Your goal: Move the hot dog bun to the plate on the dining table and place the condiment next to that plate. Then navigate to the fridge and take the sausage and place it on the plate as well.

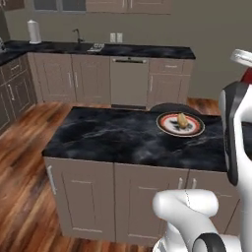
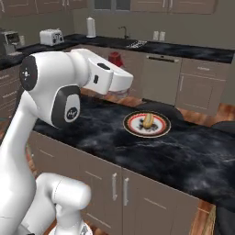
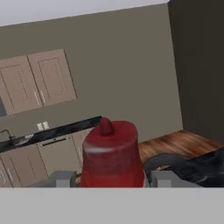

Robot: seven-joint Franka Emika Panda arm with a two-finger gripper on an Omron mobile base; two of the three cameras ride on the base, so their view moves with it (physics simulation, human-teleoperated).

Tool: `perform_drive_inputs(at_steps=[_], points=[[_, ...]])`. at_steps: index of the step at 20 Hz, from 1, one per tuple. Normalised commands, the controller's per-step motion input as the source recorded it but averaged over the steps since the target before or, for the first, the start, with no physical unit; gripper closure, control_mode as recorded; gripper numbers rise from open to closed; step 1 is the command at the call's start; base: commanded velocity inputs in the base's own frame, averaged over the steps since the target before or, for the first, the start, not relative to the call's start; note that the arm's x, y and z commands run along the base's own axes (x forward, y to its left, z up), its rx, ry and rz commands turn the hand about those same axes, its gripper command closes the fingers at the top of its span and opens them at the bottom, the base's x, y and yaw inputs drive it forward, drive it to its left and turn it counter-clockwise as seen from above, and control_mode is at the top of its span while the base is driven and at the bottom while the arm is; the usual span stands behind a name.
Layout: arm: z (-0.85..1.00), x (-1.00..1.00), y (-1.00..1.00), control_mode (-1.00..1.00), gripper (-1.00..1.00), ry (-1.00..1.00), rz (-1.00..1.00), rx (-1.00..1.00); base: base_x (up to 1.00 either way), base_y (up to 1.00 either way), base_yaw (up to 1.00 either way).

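The gripper (image 3: pixel 112 179) is clamped on the condiment (image 3: pixel 111 153), a red squeeze bottle carried in the air, jaws closed against its sides at bottle width. It seems lifted for transfer beside the plate (image 2: pixel 158 132). The hot dog bun (image 2: pixel 148 121) already sits in the plate's pale centre, on the dining table (image 2: pixel 183 156). The bun is oblong and golden-tan, the plate round with a dark red-orange rim, the tabletop glossy black marble. The bottle looks smooth plastic, cylindrical, narrowing at one end.
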Motion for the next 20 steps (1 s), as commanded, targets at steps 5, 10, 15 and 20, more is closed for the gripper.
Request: perform_drive_inputs(at_steps=[5, 10, 15, 20], points=[[0.00, 0.00, 0.00, 1.00, 1.00, 0.00, 0.00, 0.00, 0.75, 0.00, -0.49], [0.00, 0.00, 0.00, 1.00, 1.00, 0.00, 0.00, 0.00, 0.82, 0.00, -0.26], [0.00, 0.18, 0.00, -1.00, 1.00, 0.02, 0.00, 0.00, 0.77, 0.00, -0.06], [-0.18, 0.84, -0.04, -1.00, 1.00, 0.01, 0.38, 0.00, 0.00, 0.00, 0.00]])
